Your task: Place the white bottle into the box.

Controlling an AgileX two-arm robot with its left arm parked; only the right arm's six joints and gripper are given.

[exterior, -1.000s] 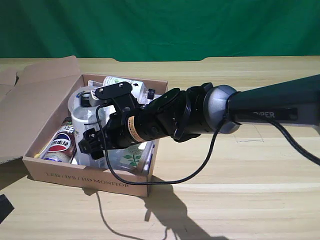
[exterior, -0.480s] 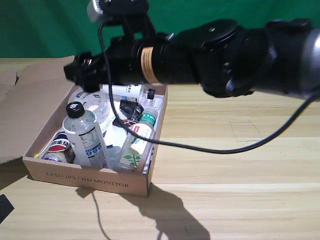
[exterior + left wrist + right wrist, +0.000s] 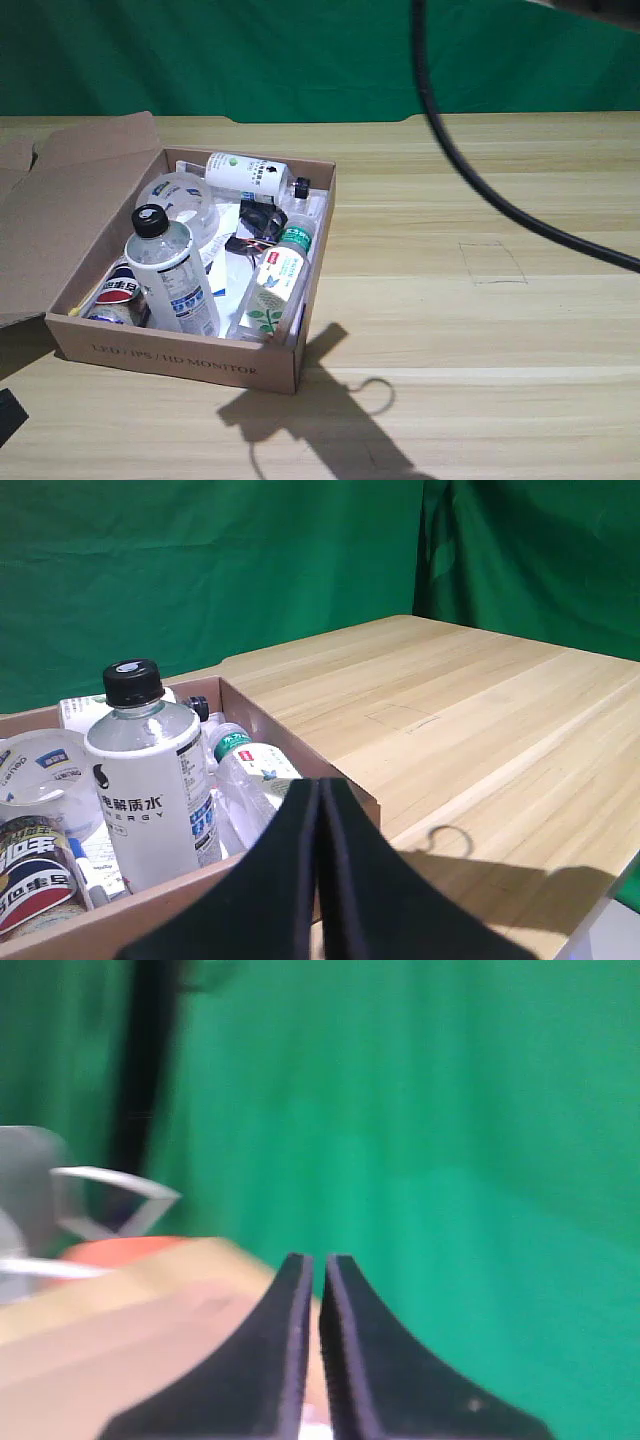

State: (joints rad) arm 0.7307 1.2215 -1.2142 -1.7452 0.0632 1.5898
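The white bottle (image 3: 172, 275) stands upright with its black cap up in the front part of the box (image 3: 180, 358), near the exterior view's left. The left wrist view shows the same bottle (image 3: 150, 780) inside the brown box wall (image 3: 300, 755). Nothing is touching the bottle. My right gripper (image 3: 318, 1340) shows only in the right wrist view, shut with nothing between its black fingers, facing the green backdrop. In the exterior view its black cable (image 3: 470, 170) and a bit of the arm show at the upper right, and its shadow lies on the table in front of the box.
Also in the box are a white bottle with a green dot label (image 3: 245, 172) lying at the back, a clear green-capped bottle (image 3: 275, 280), a cola can (image 3: 120, 290) and a tape roll (image 3: 180, 195). A box flap (image 3: 70, 190) spreads left. A pencilled square (image 3: 490, 262) marks the table.
The right arm let go of the white bottle, leaving it standing in the box, then rose up and almost out of the exterior view. Only its cable, its shadow and a bit of the arm remain there.
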